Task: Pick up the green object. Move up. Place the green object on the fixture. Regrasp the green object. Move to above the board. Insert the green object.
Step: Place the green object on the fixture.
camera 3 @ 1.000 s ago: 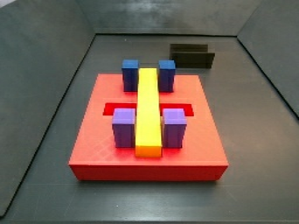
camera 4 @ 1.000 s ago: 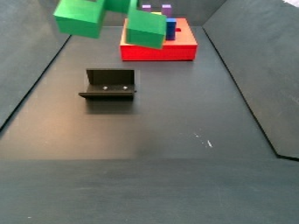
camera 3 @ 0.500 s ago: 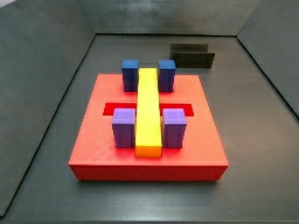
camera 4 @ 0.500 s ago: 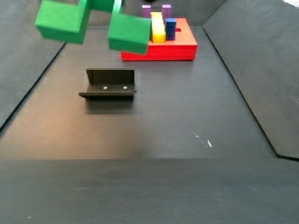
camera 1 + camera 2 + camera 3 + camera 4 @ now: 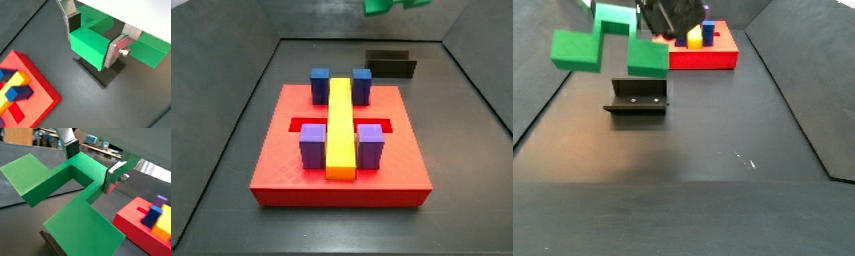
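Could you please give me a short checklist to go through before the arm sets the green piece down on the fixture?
1. Grip: gripper shut on the green object, silver fingers on both sides in both wrist views: ok.
2. Height: green object hangs clear above the fixture in a side view: ok.
3. Alignment over the fixture: the piece looks offset towards one side; exact alignment: cannot tell.
4. Fixture top free: nothing lies on it in both side views: ok.
5. Board untouched, yellow bar in place: ok.
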